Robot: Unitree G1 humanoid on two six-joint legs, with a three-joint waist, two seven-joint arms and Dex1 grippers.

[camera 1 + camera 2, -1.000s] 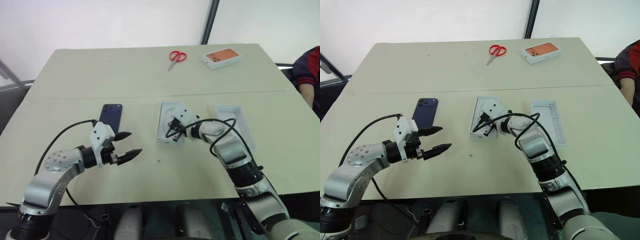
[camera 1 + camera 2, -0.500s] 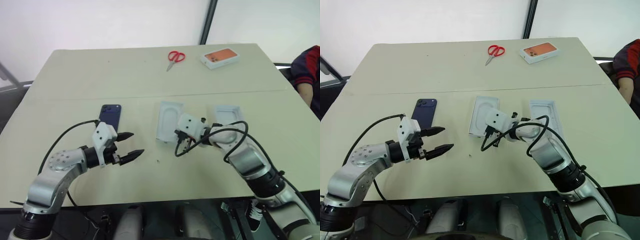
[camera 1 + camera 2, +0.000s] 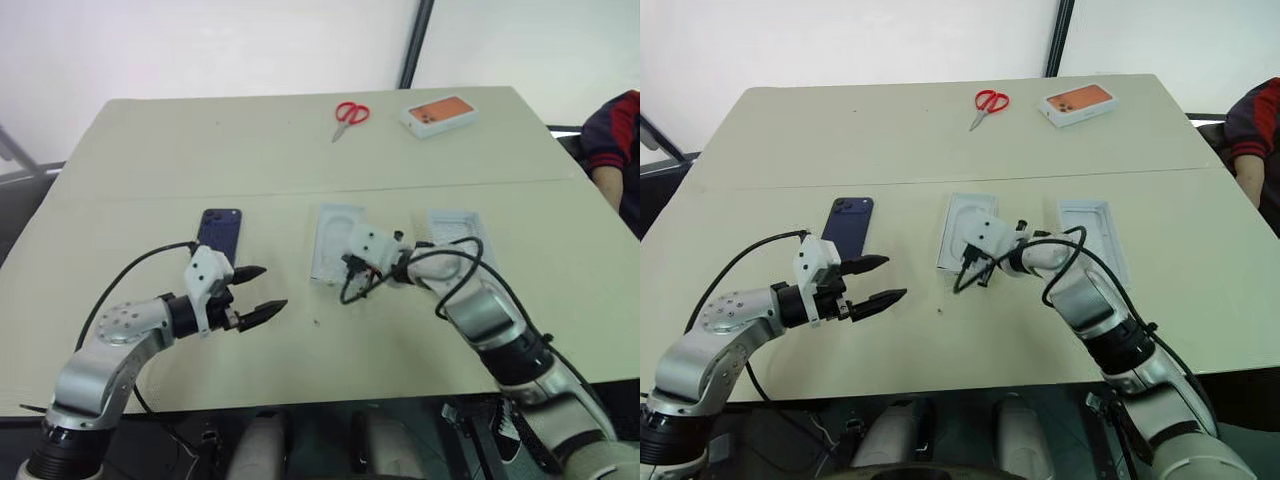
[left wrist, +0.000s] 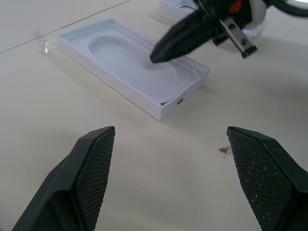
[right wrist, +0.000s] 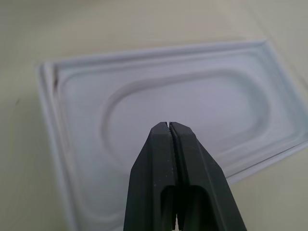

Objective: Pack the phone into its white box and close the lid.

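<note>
- On the pale table (image 3: 300, 160), the phone (image 3: 220, 234) lies flat, dark back up, camera cluster at its far corner, well to the left of the white tray with an oblong recess (image 3: 334, 242).
- That tray sits open side up near the table's middle; the wrist views show a raised rim and a smooth oval hollow.
- Just right of the tray, a second shallow white box piece (image 3: 460, 235) lies open, partly hidden by the right arm's cable; whether it is box or lid cannot be told.
- Right gripper (image 5: 168, 126) hangs over the tray's near end, fingers pressed together, grasping nothing.
- Left gripper (image 3: 262, 292) hovers near the phone's near end, apart from it, fingers (image 4: 94, 163) spread wide and empty.
- Beyond the tray, at the far edge, lie red scissors (image 3: 351, 114) and an orange-faced white box (image 3: 439, 114).
</note>
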